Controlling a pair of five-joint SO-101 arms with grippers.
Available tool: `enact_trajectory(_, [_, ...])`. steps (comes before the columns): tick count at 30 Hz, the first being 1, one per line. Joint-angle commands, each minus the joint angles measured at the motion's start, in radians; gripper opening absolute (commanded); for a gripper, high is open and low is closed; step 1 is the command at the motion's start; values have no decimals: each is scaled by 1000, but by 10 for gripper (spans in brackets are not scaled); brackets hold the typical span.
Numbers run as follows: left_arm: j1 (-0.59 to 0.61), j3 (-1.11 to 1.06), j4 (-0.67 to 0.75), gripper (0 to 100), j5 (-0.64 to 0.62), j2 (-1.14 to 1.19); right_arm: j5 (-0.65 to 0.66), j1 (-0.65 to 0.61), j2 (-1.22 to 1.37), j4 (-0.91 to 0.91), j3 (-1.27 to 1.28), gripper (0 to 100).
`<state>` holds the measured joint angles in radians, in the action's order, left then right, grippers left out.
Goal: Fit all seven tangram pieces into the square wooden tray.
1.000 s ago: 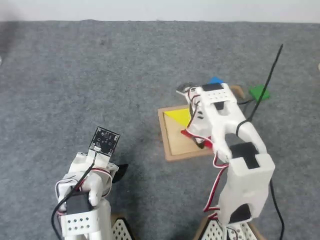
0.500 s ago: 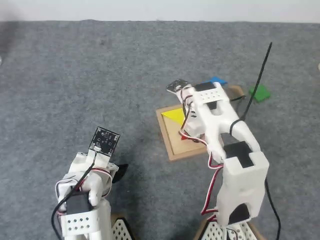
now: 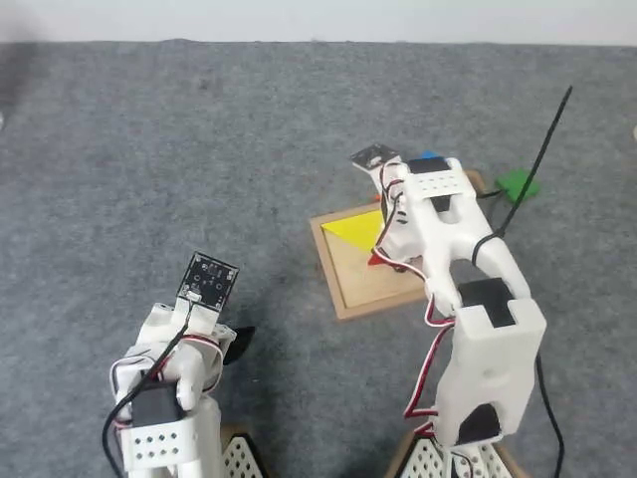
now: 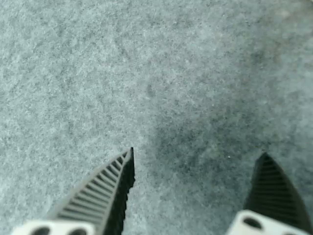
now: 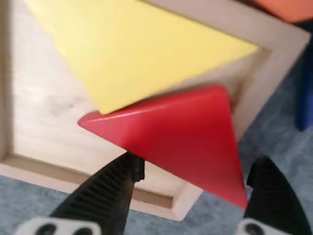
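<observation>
The square wooden tray (image 3: 348, 289) lies on the grey carpet right of centre. A yellow triangle (image 3: 356, 230) sits in its far corner. My right gripper (image 5: 190, 191) hangs low over the tray, open, its fingers either side of a red triangle (image 5: 181, 132). That red triangle leans against the yellow triangle (image 5: 132, 54), and one corner reaches over the tray rim (image 5: 254, 98). A red tip (image 3: 377, 259) peeks out under the right arm (image 3: 438, 214). A blue piece (image 3: 430, 158) and a green piece (image 3: 517, 184) lie outside the tray, beyond it. My left gripper (image 4: 195, 166) is open over bare carpet.
An orange piece (image 5: 288, 7) and the blue piece (image 5: 305, 98) lie just outside the tray's corner. The left arm (image 3: 184, 358) rests folded at the near left. A black cable (image 3: 532, 164) rises beside the right arm. Open carpet spreads left and far.
The right arm swung left over the tray, then back right and slightly farther. The red triangle now shows closer to the yellow one. The left arm has stayed still.
</observation>
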<state>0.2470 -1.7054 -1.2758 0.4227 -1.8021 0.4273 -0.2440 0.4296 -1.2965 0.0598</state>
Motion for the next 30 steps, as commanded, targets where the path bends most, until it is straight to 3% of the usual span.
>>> enact_trajectory(1, [0,22,-6,368,9,-15,-21,4,-15,-56,-28,340])
enact_trajectory(5, [0,22,-6,368,9,-15,-126,-28,-18,-96,14,340])
enact_trajectory(16, [0,22,-6,368,9,-15,-199,-128,-87,-168,51,340])
enact_trajectory(24, [0,22,-5,368,9,-15,-244,-143,-367,-96,204,340])
enact_trajectory(30, [0,22,-6,368,9,-15,-235,-114,-367,-36,270,340])
